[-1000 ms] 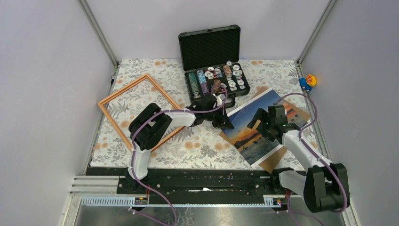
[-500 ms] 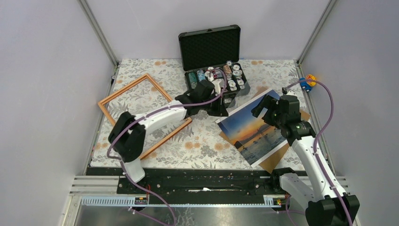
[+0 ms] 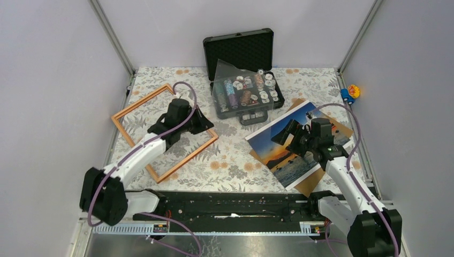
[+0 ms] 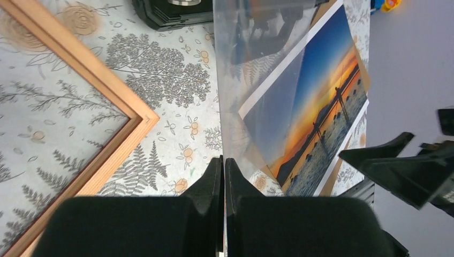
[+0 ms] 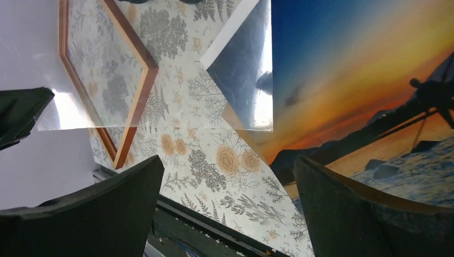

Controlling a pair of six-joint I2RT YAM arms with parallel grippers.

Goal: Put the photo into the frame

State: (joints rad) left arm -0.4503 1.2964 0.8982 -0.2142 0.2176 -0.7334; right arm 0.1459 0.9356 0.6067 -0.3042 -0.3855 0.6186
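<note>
The photo (image 3: 270,147), a sunset print, lies face up at the right on a brown board. It also shows in the left wrist view as the photo (image 4: 332,101) and under my right gripper as the photo (image 5: 364,69). The orange-brown frame (image 3: 140,100) lies flat at the left with nothing inside it. My left gripper (image 3: 206,122) hangs over the frame's right corner (image 4: 142,116), shut on the edge of a clear sheet (image 4: 257,80) that stands upright. My right gripper (image 3: 292,138) hovers open over the photo's left part, its jaws (image 5: 227,160) wide apart and holding nothing.
An open black case of chips (image 3: 243,53) stands at the back centre, partly seen through the clear sheet (image 3: 227,80). The brown backing board (image 3: 316,183) juts out under the photo. A small toy (image 3: 350,92) sits by the right wall.
My left arm has swung left from beside the case to over the frame's right corner, carrying the clear sheet. The right arm lifted a little over the photo, still open.
</note>
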